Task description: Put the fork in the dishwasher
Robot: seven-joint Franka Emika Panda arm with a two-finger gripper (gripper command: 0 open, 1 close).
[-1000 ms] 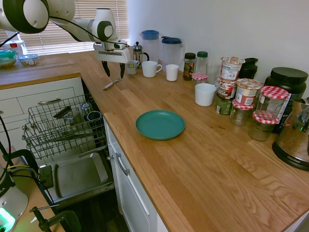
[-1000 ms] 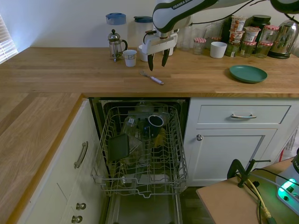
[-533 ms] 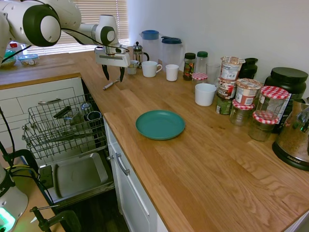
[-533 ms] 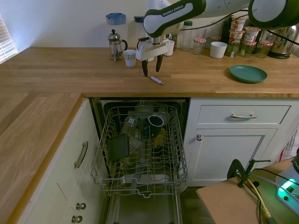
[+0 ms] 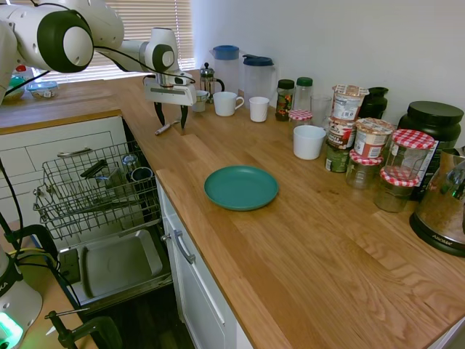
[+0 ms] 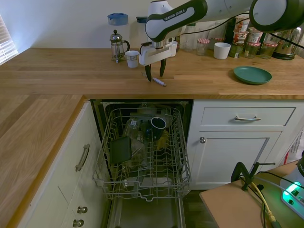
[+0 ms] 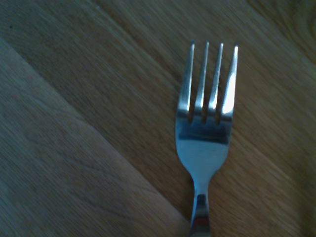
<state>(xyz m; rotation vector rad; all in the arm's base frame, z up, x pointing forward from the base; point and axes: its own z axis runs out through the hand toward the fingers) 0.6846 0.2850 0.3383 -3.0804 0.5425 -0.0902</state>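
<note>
Here the dishwasher (image 5: 94,193) stands open at the left of the first exterior view, its wire rack (image 6: 142,147) pulled out with dark cups inside and the steel door panel lowered below it. Further right, the gripper (image 5: 169,121) hangs over the wooden tabletop (image 5: 290,240) with its fingers (image 6: 148,75) spread apart and holding nothing. The fork (image 5: 165,128) lies flat on the wood directly beneath them, near the edge above the rack; the wrist view shows its tines and neck centred and close (image 7: 205,128).

The risks, as I judge them: the fork is thin and lies flush on the wood, so fingers closing a touch too high would slip over it, and closing off-centre could spin it or nudge it toward the edge, where it might drop into the rack or onto the floor uncontrolled. Descending too far would press the fingertips into the tabletop. A small white cup (image 5: 198,101) and a French press (image 5: 208,78) stand behind and to the left, far enough for the wrist to clear on a straight way up.

Against the frame one second earlier, the gripper has come lower and shifted slightly, but its tips still hover well above the fork. The fork, the teal plate (image 5: 241,187) and the jars (image 5: 374,149) at the right have not moved.
</note>
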